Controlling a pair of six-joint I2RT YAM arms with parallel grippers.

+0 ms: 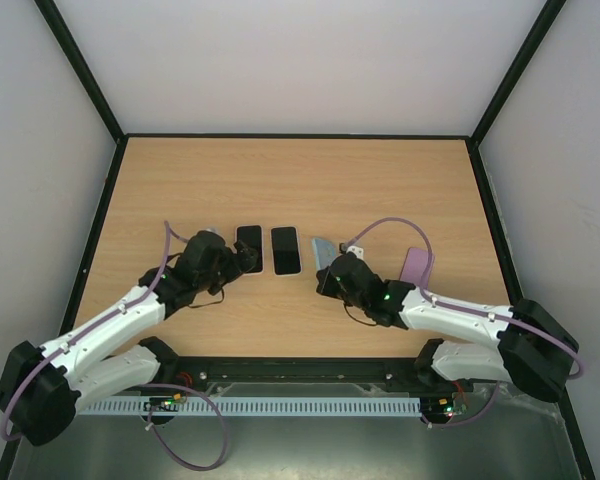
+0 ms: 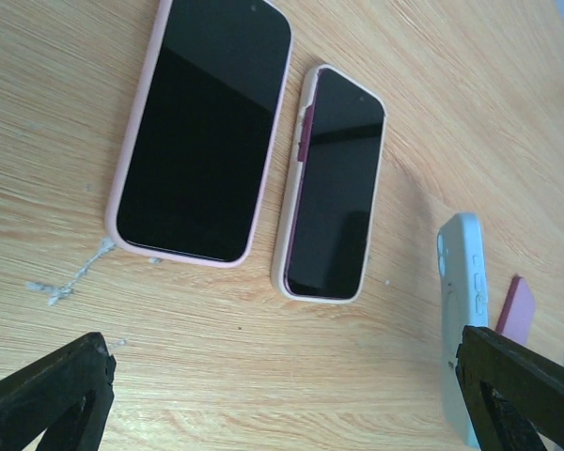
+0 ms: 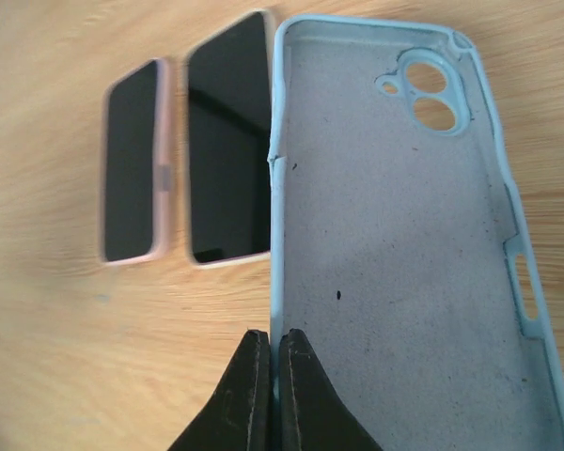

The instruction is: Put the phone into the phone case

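- Right pincer (image 3: pixel 274 340): jaws fully closed on one long side wall of the light blue case (image 3: pixel 395 235). The hold is on that thin wall only.
- Case: raised on edge and tilted, with its grey inner face and camera cut-outs towards the right wrist camera. It is held just beside the phones, above the worktop (image 1: pixel 280 180).
- Left pincer (image 2: pixel 280 376): jaws spread as wide as they go, nothing between them. It hovers near the bottom ends of the phones and touches neither.
- Phones: the pink-rimmed phone (image 2: pixel 202 132) and the cream-rimmed phone (image 2: pixel 334 183) lie flat, screens up, side by side with a narrow gap. The cream-rimmed one is nearer the case.
- Which phone is meant I cannot tell. Both appear to carry a rim already.
- Risk: the case may pivot, flex or slip out, because a soft wall pinched along one edge gives little resistance to pressing.
- Risk: a phone that already wears a cover would not seat in the blue case.
- Risk: a finger of the left pincer could shove the neighbouring phone, given the tight gap.
- Risk: a flat phone offers little edge, so the fingers may skid along the worktop.
- A mauve flat piece (image 1: pixel 416 265) lies beside the right arm, apart from the work.
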